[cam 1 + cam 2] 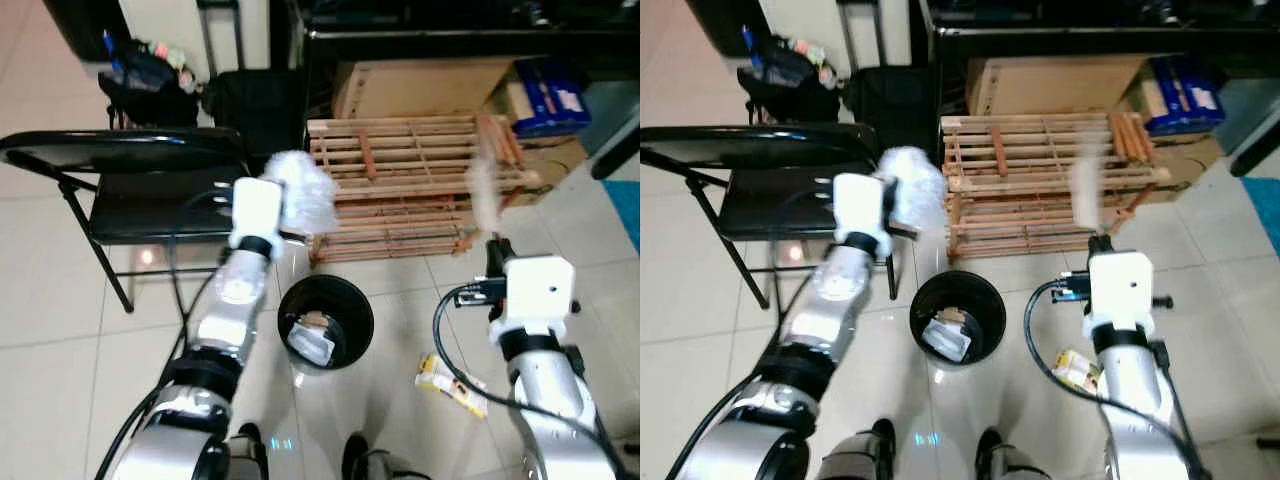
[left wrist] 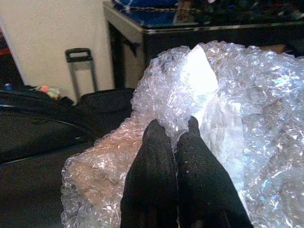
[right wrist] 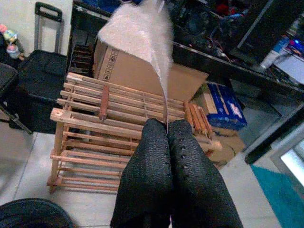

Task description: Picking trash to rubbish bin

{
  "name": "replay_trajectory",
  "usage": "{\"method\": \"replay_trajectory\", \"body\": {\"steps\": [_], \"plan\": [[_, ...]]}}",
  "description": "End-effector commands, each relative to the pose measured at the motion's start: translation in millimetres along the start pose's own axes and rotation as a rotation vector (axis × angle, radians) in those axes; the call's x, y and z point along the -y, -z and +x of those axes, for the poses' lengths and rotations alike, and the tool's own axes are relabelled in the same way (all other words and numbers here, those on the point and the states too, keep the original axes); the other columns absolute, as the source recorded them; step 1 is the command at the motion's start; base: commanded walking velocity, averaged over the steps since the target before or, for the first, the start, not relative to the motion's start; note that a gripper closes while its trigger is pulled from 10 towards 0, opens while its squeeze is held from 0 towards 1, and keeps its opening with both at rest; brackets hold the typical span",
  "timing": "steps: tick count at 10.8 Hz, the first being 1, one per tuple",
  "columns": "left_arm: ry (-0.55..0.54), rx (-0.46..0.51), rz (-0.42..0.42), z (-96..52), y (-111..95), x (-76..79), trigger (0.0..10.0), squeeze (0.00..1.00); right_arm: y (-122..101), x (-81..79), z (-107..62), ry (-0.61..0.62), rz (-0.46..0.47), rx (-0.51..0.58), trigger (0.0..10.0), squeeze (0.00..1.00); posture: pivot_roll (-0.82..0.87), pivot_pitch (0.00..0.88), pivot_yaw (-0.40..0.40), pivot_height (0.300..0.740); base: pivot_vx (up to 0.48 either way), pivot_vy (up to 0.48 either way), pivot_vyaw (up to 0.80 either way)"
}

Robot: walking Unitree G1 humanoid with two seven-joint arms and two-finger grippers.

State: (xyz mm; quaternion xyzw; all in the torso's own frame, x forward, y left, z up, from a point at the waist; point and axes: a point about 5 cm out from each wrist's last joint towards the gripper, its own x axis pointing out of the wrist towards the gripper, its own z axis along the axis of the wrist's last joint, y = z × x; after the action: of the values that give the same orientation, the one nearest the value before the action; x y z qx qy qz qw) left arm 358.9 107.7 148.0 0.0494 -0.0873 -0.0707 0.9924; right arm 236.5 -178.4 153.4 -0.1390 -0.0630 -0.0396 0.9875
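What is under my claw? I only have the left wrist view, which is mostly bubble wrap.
Observer: In the head views the left claw, shut on the bubble wrap, is raised beside the black folding chair, short of the black rubbish bin on the floor.
Operator: Is the bin empty?
Observer: No, it already holds some pale scrap.
Operator: What is the other arm doing?
Observer: The right claw is shut on a thin white sheet, held up before the wooden rack.
Operator: Any trash left down there?
Observer: A yellow and white wrapper lies on the tiles by the right arm.
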Motion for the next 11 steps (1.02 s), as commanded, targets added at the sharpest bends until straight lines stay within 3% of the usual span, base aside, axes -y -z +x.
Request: {"method": "replay_trajectory", "body": {"steps": [1,5,9,11], "plan": [[0.000,-0.025,-0.003,-4.4,5,4.3,10.0,0.00,5,7.3,-2.5,0.013,0.000,-0.013,10.0,0.00,0.19,0.217,-0.112,0.740,0.000,0.000,0.00],[0.075,-0.011,-0.004,-0.1,-2,19.4,10.0,0.00,7,14.4,0.4,0.078,0.001,0.001,10.0,0.00,0.17,0.150,-0.065,0.740,0.000,0.000,0.00],[0.130,-0.044,-0.020,6.5,-3,31.7,10.0,0.00,9,5.0,-4.9,0.087,0.015,0.006,10.0,0.00,0.13,0.129,-0.030,0.740,0.000,0.000,0.00],[0.146,-0.061,-0.037,7.1,0,37.2,10.0,0.00,9,5.1,-0.8,0.082,0.013,0.009,10.0,0.00,0.13,0.119,-0.051,0.740,0.000,0.000,0.00]]}}
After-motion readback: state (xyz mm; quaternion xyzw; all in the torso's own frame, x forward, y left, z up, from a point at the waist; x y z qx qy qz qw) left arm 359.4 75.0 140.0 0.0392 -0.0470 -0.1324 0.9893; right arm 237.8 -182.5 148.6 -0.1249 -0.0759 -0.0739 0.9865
